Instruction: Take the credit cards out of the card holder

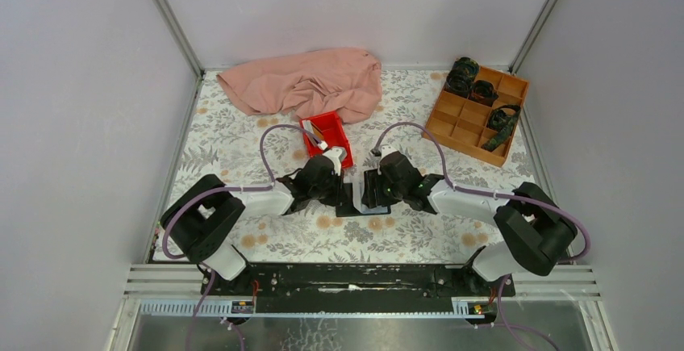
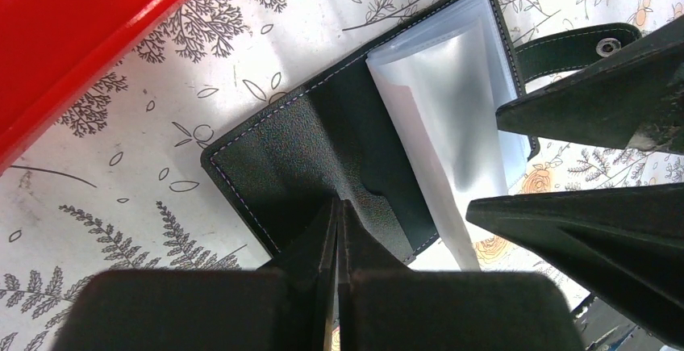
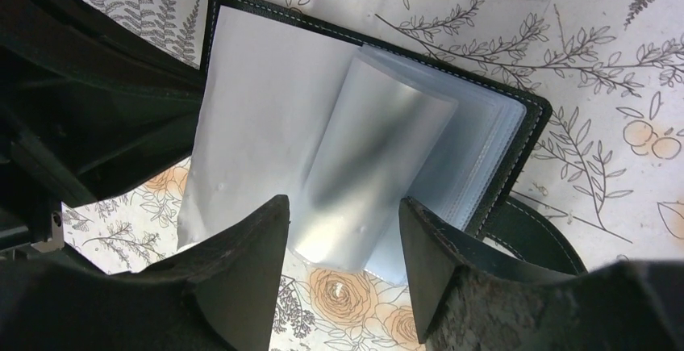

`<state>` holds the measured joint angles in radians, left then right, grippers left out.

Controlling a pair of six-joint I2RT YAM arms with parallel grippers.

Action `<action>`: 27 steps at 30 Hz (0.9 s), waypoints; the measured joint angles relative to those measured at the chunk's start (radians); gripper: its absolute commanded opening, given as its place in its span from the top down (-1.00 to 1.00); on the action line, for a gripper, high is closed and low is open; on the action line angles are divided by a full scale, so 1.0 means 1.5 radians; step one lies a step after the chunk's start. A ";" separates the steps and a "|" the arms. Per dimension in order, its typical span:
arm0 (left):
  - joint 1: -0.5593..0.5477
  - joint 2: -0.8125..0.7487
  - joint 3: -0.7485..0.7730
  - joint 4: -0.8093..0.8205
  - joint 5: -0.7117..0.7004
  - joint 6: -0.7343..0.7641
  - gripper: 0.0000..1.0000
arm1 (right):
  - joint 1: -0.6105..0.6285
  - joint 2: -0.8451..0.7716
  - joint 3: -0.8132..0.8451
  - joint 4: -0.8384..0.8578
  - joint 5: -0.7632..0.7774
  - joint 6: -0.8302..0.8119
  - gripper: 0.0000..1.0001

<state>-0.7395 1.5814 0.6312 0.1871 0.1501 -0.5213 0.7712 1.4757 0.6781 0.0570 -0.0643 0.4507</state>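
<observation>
Left claw (image 2: 335, 210): jaws pressed together, tips down on the left-hand black cover. We cannot tell whether they nip the leather or only pin it.

Right claw (image 3: 343, 204): jaws wide apart, astride a curled frosted sleeve (image 3: 379, 149). We see no firm hold on anything.

Card holder (image 2: 282, 153): lies open on the desk (image 2: 161, 68) at mid-scene between both claws, just near of the red tray (image 2: 72, 36). Its clear sleeves fan over the right-hand half.

Snap strap (image 2: 577, 48): trails off the holder's right edge, flat on the desk.

Step in hand: we judge it to be leafing through the sleeves to reach a card.

Doing it well: we would hold the left claw down so the holder cannot slide or fold shut. We would close the right claw on a stiff card edge, not on bare film, which looks limp and likely to buckle. The pull should run along the sleeve's mouth, low over the desk.

Credit cards: none plainly visible. The frosted film hides whatever sits inside, and we cannot tell which sleeves are filled.

Sleeve mouths: we cannot make out which side they open on.

Top view: both wrists cover most of the holder.

Strap end: cut off behind a right claw finger.
</observation>
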 measured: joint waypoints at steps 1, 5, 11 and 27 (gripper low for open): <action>0.000 0.000 0.000 0.000 0.000 0.000 1.00 | 0.000 -0.004 -0.002 -0.002 0.001 0.000 -0.23; 0.000 0.000 0.000 0.000 0.000 0.000 1.00 | -0.002 -0.031 -0.009 -0.016 0.002 -0.001 -0.25; 0.000 0.000 0.000 0.000 0.000 0.000 1.00 | -0.011 -0.035 -0.021 -0.014 0.002 -0.001 -0.26; 0.000 0.000 0.000 0.000 0.000 0.000 1.00 | -0.021 -0.033 -0.036 -0.025 0.032 0.002 -0.34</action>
<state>-0.7395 1.5810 0.6315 0.1871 0.1505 -0.5213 0.7395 1.4261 0.6247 0.0189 -0.0162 0.4534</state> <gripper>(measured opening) 0.011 0.666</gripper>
